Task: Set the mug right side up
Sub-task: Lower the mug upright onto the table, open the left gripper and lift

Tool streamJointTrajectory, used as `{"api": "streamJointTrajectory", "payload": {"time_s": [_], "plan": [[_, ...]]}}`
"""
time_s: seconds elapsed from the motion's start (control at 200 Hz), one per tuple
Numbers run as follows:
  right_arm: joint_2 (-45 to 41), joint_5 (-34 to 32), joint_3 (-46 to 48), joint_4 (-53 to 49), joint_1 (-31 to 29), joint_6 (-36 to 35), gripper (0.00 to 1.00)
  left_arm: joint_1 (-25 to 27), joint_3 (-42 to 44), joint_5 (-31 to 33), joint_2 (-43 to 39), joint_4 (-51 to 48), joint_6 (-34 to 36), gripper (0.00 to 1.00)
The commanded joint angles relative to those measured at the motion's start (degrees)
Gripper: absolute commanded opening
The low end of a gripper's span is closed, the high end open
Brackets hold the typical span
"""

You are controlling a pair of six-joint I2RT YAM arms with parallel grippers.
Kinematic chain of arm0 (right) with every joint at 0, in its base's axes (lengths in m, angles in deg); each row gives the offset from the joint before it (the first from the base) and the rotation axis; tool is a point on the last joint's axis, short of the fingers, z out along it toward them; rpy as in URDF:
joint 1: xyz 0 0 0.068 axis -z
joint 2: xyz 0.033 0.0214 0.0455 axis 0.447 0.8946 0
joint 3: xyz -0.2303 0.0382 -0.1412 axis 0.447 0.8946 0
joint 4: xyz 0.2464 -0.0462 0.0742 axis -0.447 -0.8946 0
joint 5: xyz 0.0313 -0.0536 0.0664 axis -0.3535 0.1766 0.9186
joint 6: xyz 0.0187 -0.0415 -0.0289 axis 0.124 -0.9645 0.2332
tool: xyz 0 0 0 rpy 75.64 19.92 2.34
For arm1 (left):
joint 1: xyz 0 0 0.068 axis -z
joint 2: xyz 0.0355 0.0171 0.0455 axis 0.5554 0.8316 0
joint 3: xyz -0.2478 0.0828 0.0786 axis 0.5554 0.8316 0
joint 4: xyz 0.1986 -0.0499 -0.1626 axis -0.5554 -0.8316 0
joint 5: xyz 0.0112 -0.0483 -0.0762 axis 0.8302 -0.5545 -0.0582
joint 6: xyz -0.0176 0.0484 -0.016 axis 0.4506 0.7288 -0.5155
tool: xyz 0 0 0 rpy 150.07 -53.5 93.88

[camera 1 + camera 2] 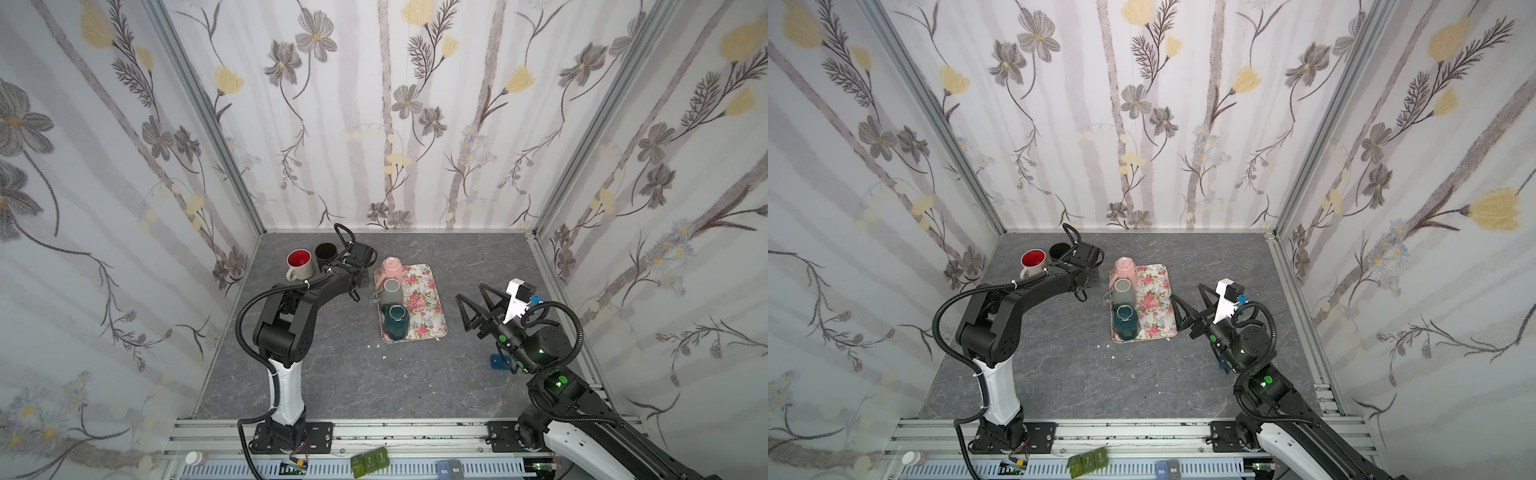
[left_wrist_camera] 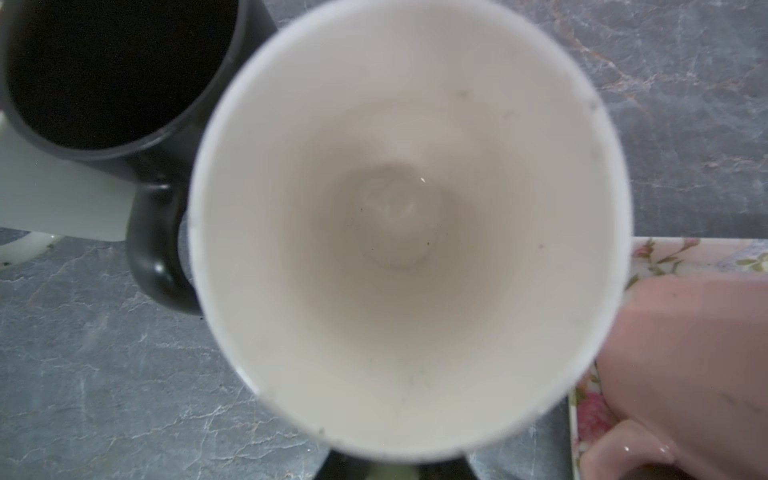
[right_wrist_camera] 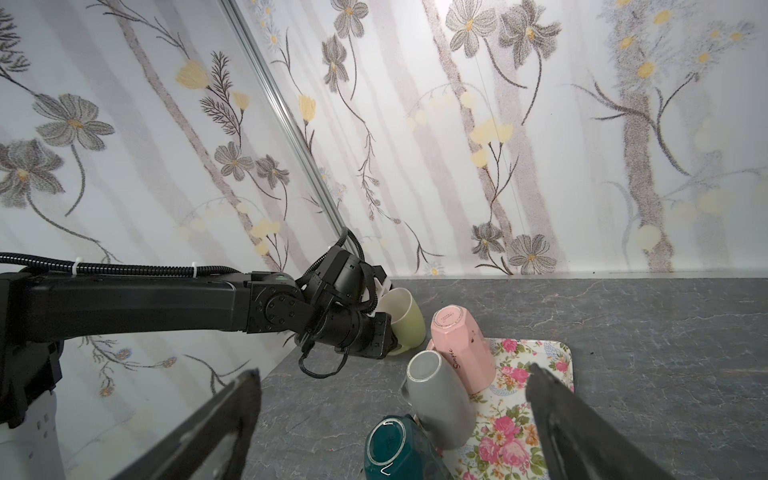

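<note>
A lab test cell is posing as a home: floral wallpaper panels [image 1: 498,145] are standing in aluminium framing [image 1: 208,116], robot arms [image 1: 291,316] are sitting bolted to a slotted rail [image 1: 415,432], and a marble-look counter [image 1: 415,374] is carrying mugs [image 1: 392,291] on a flowered tray [image 1: 428,299].

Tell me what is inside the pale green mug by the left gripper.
In the left wrist view, the pale green mug shows a bare cream interior, nothing in it but a few dark specks. In both top views the left arm covers it.
</note>
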Motion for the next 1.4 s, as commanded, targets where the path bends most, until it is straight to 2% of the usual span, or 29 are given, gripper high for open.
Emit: {"api": "streamJointTrajectory", "payload": {"time_s": [0.0, 0.075, 0.285, 0.345, 0.37, 0.43, 0.45, 0.854, 1.199, 1.399], "plan": [[0.13, -0.67, 0.01, -0.16, 0.03, -0.28, 1.00, -0.01, -0.67, 1.81, -0.06, 0.82, -0.14, 0.51], [0.04, -0.82, 0.01, -0.32, 0.06, -0.17, 1.00, -0.05, -0.82, 1.82, -0.23, 0.31, -0.06, 0.64], [0.38, -0.89, 0.36, 0.25, 0.09, -0.10, 1.00, 0.00, -0.93, 1.66, -0.91, -0.73, 0.12, 0.80], [0.56, -0.90, 0.32, 0.24, 0.13, 0.10, 1.00, -0.04, -0.85, 1.77, -1.10, -0.94, -0.13, 0.86], [0.57, -0.97, 0.36, 0.26, 0.13, 0.10, 1.00, -0.01, -0.87, 1.67, -1.17, -0.94, -0.22, 0.92], [0.48, -1.02, 0.30, 0.24, 0.07, 0.10, 1.00, 0.00, -0.76, 1.49, -1.37, -0.96, -0.21, 0.95], [0.48, -1.04, 0.35, 0.20, 0.06, 0.09, 1.00, -0.01, -0.84, 1.49, -1.47, -0.92, -0.23, 1.00], [0.07, -2.39, 0.33, -0.73, 0.38, 0.27, 1.00, 0.43, -2.31, 0.70, -4.51, -4.77, -1.35, 1.00], [1.24, -2.28, 0.78, 0.85, 0.50, 1.53, 1.00, 1.63, 0.92, -1.15, -13.21, -5.65, -1.99, 1.00], [4.04, 0.11, -0.86, 0.51, 0.60, 2.55, 1.00, 4.67, 9.01, -3.74, -24.35, -1.80, -0.77, 1.00]]}}
